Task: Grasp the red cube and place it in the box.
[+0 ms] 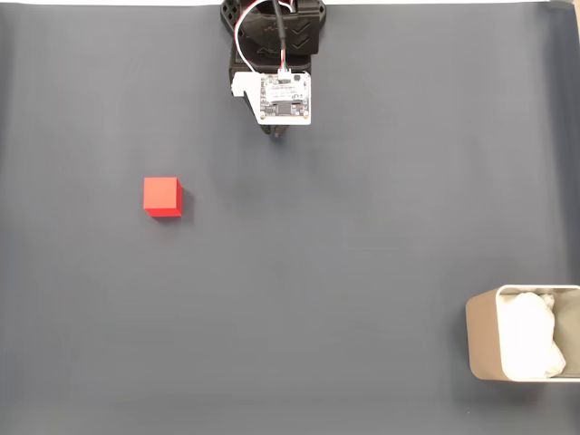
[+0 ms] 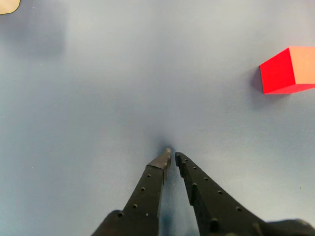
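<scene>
Red cube [image 1: 163, 197] resting alone on dark grey tabletop [image 1: 362, 254], left of centre in fixed view, well apart from everything else; cut off by right edge in wrist view [image 2: 290, 70]. Box [image 1: 483, 335] at lower right of fixed view, beige walls, white lumpy padding [image 1: 530, 346] inside, far side cropped by frame edge. Gripper [image 2: 172, 158] over bare surface, tips nearly touching, closed on nothing, far from cube. Arm [image 1: 276, 54] at top centre of fixed view, base partly out of frame, small circuit board [image 1: 285, 97] facing up, printing too small to read
</scene>
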Robot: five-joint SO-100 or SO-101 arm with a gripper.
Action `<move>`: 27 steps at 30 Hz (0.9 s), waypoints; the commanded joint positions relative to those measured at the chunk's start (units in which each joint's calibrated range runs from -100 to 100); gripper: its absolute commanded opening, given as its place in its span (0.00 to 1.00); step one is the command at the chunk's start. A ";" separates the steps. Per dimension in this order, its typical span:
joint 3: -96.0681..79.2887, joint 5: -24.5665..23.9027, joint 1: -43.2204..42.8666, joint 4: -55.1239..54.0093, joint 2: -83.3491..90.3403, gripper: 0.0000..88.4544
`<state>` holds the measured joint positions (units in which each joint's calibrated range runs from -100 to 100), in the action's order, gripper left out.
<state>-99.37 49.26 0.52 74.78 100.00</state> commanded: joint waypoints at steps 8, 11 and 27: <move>-0.54 0.15 0.05 1.04 -0.26 0.00; -0.54 0.15 0.05 1.04 -0.35 0.00; -0.54 0.15 0.05 0.96 -0.52 0.00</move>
<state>-99.37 49.26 0.52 74.78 99.74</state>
